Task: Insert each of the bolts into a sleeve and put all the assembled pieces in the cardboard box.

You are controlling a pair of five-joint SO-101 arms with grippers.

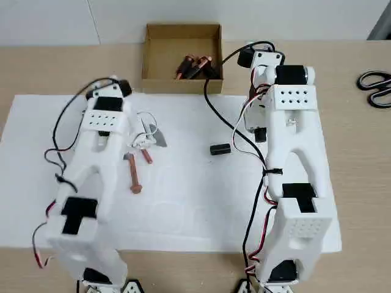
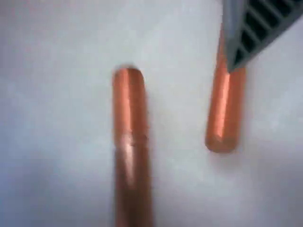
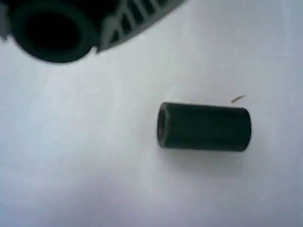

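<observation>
- The left gripper (image 1: 145, 139) hangs low over the white sheet (image 1: 183, 207). I cannot tell whether it is clamped on anything.
- A copper bolt (image 2: 225, 118) lies partly under this gripper, with one end sticking out toward the arm's own base.
- The second bolt (image 2: 130, 142) lies just beside the first, roughly alongside it and not touching it.
- The right gripper (image 1: 261, 131) is clenched on a black sleeve (image 3: 47, 30), whose bore faces the wrist camera.
- A loose sleeve (image 3: 203, 126) lies on its side on the sheet. It is near the right gripper, on the side toward the left arm, and clear of it.
- The cardboard box (image 1: 181, 85) sits beyond both grippers, between them, with assembled pieces (image 1: 194, 66) inside.
</observation>
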